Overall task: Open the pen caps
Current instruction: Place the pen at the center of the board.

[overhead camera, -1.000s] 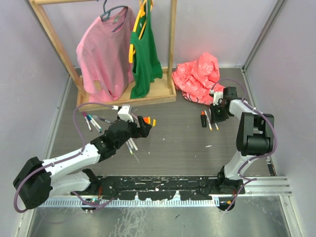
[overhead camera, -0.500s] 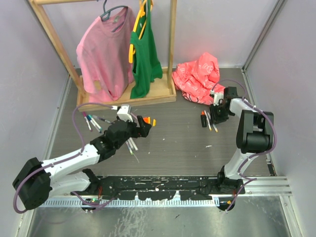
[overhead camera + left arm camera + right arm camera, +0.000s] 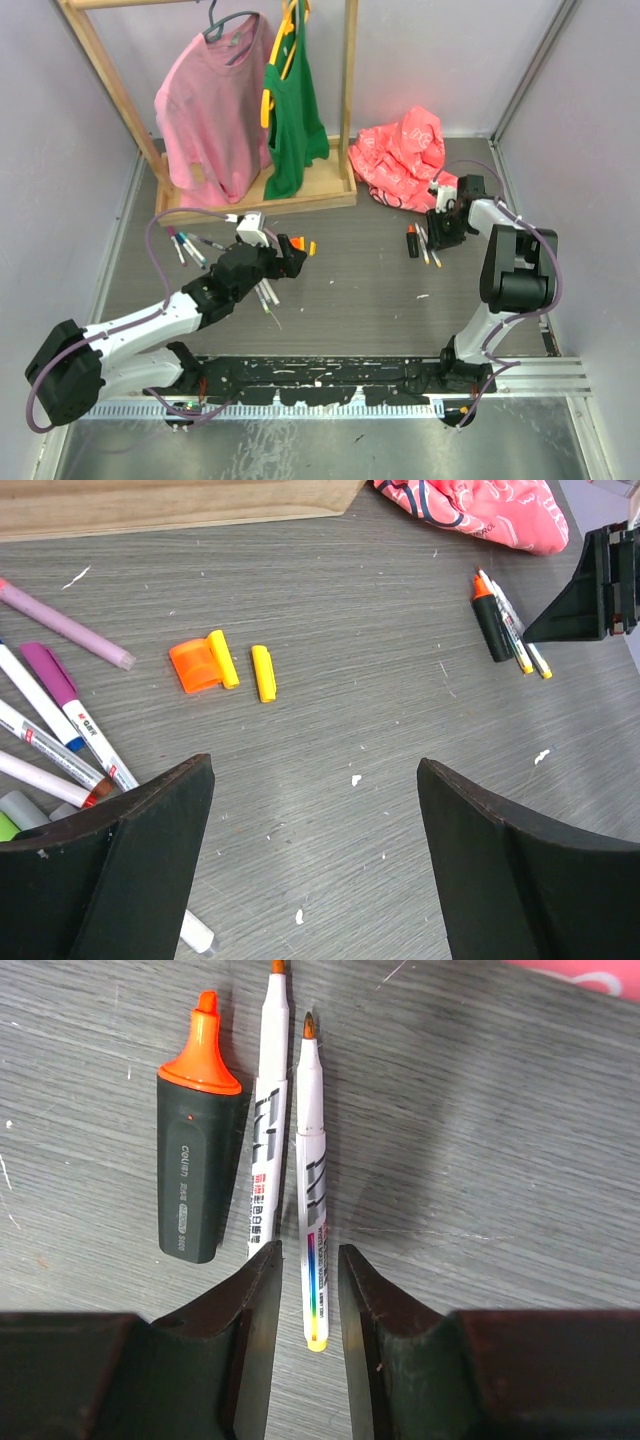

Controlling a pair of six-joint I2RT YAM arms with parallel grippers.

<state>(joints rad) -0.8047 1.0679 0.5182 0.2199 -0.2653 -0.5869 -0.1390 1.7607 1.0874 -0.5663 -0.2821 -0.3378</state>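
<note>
The right gripper (image 3: 307, 1260) holds its jaws narrowly apart astride the yellow-ended thin white marker pen (image 3: 312, 1180) at lower centre, gripping nothing; closing could drag the neighbouring white pen (image 3: 266, 1140) just beside it. The left gripper (image 3: 315, 772) gapes wide and empty above the grey bench (image 3: 400, 600), with a loose orange plastic cap (image 3: 195, 665) at upper left

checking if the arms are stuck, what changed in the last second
The right gripper opened slightly, jaws narrowly parted above the thin white pen with a yellow end. The pen was released. The open left gripper, the stubby black highlighter, the orange plastic cap and the small yellow cap stayed put.
</note>
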